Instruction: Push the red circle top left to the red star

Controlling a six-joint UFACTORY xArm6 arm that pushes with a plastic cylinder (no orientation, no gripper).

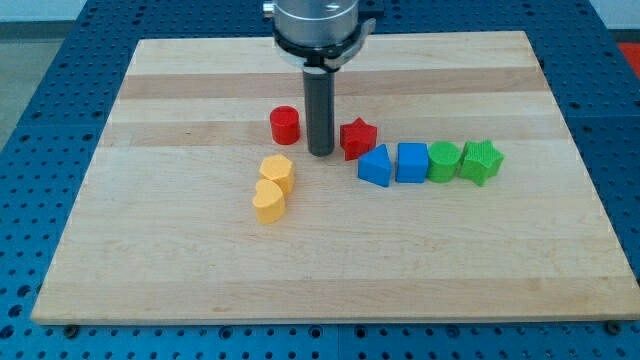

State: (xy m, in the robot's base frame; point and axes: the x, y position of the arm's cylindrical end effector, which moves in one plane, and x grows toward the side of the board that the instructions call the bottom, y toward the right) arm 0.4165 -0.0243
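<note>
Camera view, sole entry.

Board (150, 250): pale wood, flat, smooth; blue pegboard surround.

My tip (321, 153): lower end of a dark rod, down on the board between the two red blocks, nearer neither by much. No fingers on this rig, so nothing to open or close; nothing is gripped.

Red circle (285, 125): short cylinder, upright, just to the view's left of my tip, slightly toward the top. A narrow gap seems to separate them, though contact is hard to rule out from this angle.

Red star (358, 138): just to the view's right of my tip, touching or nearly touching the blue block below it.

Others: blue wedge-like block (376, 166), blue cube (412, 162), green block (444, 160), green star (481, 161), in a row running right. Two yellow blocks (271, 190), close together, below the circle.

Handling, judged: the circle looks light, rigid plastic, likely to slide easily and to roll off a rounded rod if struck off-centre. Push squarely through the middle of its side wall. It already lies upper left of the star; only closing up looks needed.
</note>
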